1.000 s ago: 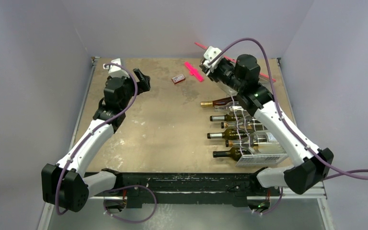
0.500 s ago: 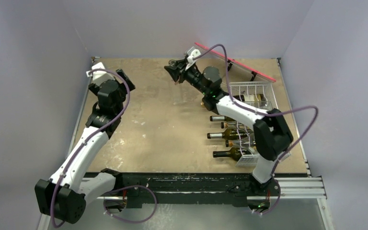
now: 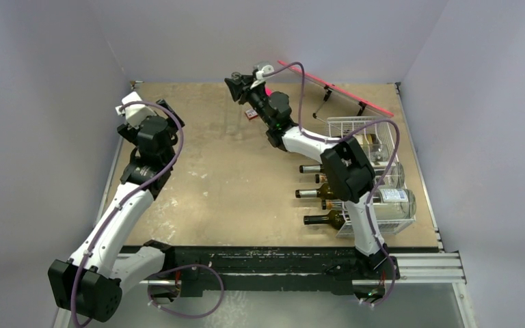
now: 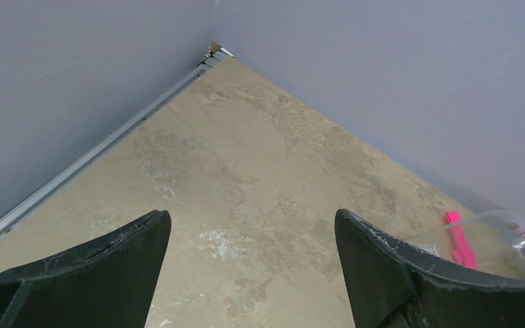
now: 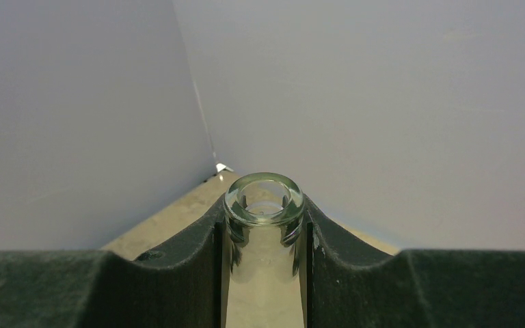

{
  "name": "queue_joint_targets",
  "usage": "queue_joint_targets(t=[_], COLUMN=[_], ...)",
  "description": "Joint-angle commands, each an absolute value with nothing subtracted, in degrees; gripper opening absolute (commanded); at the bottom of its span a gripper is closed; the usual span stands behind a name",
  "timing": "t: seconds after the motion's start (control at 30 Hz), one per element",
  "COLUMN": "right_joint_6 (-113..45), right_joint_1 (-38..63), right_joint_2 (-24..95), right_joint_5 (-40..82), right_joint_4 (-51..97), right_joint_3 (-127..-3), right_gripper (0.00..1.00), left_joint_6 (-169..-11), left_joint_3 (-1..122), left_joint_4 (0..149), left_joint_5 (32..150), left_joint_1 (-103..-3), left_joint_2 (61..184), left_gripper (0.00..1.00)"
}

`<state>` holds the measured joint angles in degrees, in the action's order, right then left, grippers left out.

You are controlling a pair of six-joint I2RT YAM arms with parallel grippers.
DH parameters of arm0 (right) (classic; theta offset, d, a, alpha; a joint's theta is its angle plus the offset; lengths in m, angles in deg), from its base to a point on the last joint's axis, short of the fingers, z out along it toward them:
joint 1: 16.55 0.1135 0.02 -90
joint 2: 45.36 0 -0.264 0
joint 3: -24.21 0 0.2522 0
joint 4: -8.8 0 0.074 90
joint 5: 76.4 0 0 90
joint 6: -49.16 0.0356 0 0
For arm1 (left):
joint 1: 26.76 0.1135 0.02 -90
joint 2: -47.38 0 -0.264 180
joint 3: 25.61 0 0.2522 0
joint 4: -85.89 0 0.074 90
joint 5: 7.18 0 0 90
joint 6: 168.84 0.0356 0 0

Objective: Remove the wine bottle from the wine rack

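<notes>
Your left gripper — raised far-left, jaws wide apart. Your right gripper — arm stretched far-centre, jaws pinched on the wine bottle at its neck.

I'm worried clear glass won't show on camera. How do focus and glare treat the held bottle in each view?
Right wrist view: the clear bottle is sharp in the right gripper, small glints on its rim. Top view: even light, soft shadows, the glass barely visible. Left wrist view: table crisp, a faint translucent shape at the right edge.
</notes>
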<state>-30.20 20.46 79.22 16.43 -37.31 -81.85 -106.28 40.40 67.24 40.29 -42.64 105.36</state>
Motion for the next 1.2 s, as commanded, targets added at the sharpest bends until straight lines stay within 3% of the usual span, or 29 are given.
queue_joint_targets(t=[0.0,0.43,0.67,0.7,0.83,0.93,1.1,1.17], right_joint_6=[-34.7,-40.1,-40.8,-41.1,-41.2,-41.6,-44.2,-44.8], right_joint_1=[20.7,20.7,20.7,20.7,20.8,21.0,21.7,21.9], right_joint_2=[80.4,90.2,90.3,90.1,88.9,88.6,85.9,82.8], right_joint_5=[10.6,6.2,6.9,6.9,6.7,7.4,7.6,7.3], right_joint_4=[-44.7,-38.8,-38.8,-39.2,-41.8,-40.1,-34.5,-33.2], right_joint_3=[-89.8,-101.5,-99.4,-98.5,-95.0,-95.1,-96.3,-94.7], right_gripper=[0.0,0.0,0.0,0.05,0.44,0.67,0.99,1.0], left_joint_6=[-106.3,-106.1,-105.9,-105.9,-106.0,-105.8,-104.5,-104.1], left_joint_3=[42.2,42.3,42.3,42.3,42.4,42.3,43.5,43.7], left_joint_4=[68.4,68.1,68.1,68.2,68.2,68.2,67.0,66.7], left_joint_5=[39.3,40.7,40.9,40.9,41.1,41.0,39.0,38.7], left_joint_1=[-42.7,-42.9,-43.0,-43.1,-43.2,-43.3,-44.3,-45.1], left_joint_2=[105.5,106.6,106.5,106.5,106.4,106.2,107.0,108.1], left_gripper=[0.89,0.91,0.91,0.91,0.9,0.9,0.9,0.9])
